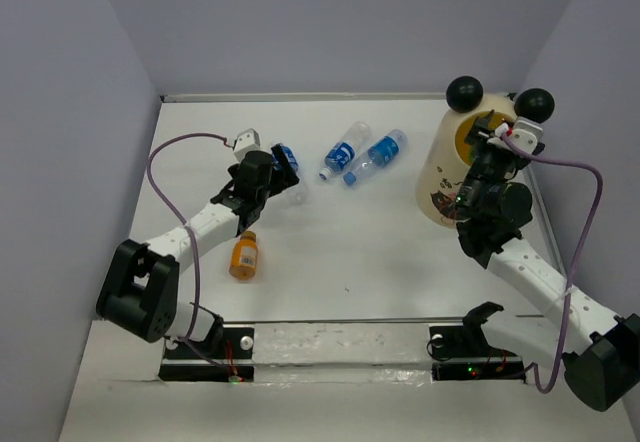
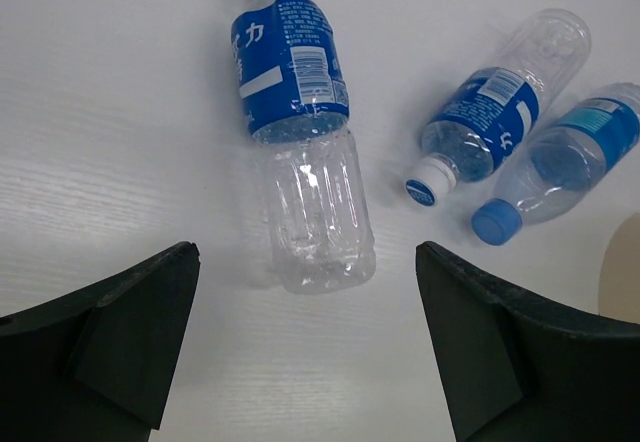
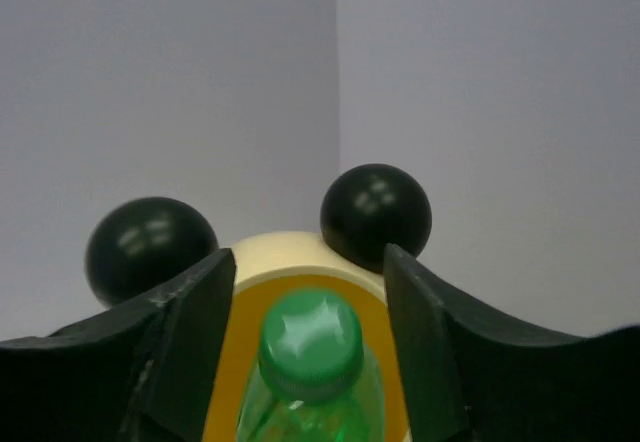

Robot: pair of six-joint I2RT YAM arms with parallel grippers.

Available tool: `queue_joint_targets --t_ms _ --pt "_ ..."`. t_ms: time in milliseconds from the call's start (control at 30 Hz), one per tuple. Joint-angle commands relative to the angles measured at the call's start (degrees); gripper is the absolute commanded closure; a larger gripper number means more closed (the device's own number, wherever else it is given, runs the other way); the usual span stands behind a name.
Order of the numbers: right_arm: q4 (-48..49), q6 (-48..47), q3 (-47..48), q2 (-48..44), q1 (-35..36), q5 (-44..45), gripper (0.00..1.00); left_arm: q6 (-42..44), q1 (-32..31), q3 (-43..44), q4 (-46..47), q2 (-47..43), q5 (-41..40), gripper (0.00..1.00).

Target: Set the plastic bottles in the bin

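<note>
Right wrist view: green bottle (image 3: 310, 347) between the right jaws over the bin (image 3: 285, 250), grip impossible to tell; dropped crooked, it could snag the rim and fall outside. Left jaws gape above a clear bottle (image 2: 300, 162).

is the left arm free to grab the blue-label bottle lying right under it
Probably yes: the left gripper is open above that bottle, its base lying between the fingers, with bare table either side; the other two bottles lie apart.
</note>
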Motion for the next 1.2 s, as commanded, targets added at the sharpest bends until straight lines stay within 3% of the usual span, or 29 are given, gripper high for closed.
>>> queue_joint_targets --t_ms 0,33,100,200,467,600,633,700,833,1067,1167 --pt "3.4 5.9 -1.4 -2.7 -0.4 1.5 0.23 0.0 1.7 6.0 4.3 6.5 -0.8 0.01" --pt "-1.4 7.5 -1.6 -3.5 -0.4 1.5 0.13 0.1 1.8 7.8 4.1 7.7 -1.0 0.01" --pt "-12.0 14.6 -1.1 -6.4 -0.4 0.6 0.07 0.7 2.4 9.2 4.2 11.2 -1.1 0.01" --pt "-27.0 24.7 1.0 -10.4 -0.4 -2.9 0.06 1.3 3.3 12.2 3.9 15.8 2.3 0.01" --pt "-49.0 40.0 5.6 -12.7 -0.4 -13.7 0.05 1.3 3.3 15.3 4.8 24.9 8.5 0.02" --pt "-52.7 43.0 7.1 -14.2 -0.4 -18.5 0.05 1.3 3.3 14.0 5.8 24.9 9.3 0.23" --pt "-55.2 43.2 8.0 -14.6 -0.4 -19.2 0.05 1.6 3.3 13.1 6.0 24.6 9.2 0.36" --pt "-56.6 43.9 8.9 -15.8 -0.4 -20.9 0.05 2.2 3.3 12.3 6.4 23.5 8.7 0.49" --pt "-61.7 45.6 12.2 -17.9 -0.4 -23.3 0.04 2.9 3.3 9.6 6.5 21.7 8.3 0.66" --pt "-68.8 50.5 16.6 -20.1 -0.4 -35.1 0.01 4.9 1.9 3.3 8.4 7.8 9.6 0.70" --pt "-71.2 53.7 18.3 -18.5 -0.4 -42.6 0.01 6.2 -1.9 0.1 9.0 -3.2 10.7 0.70"
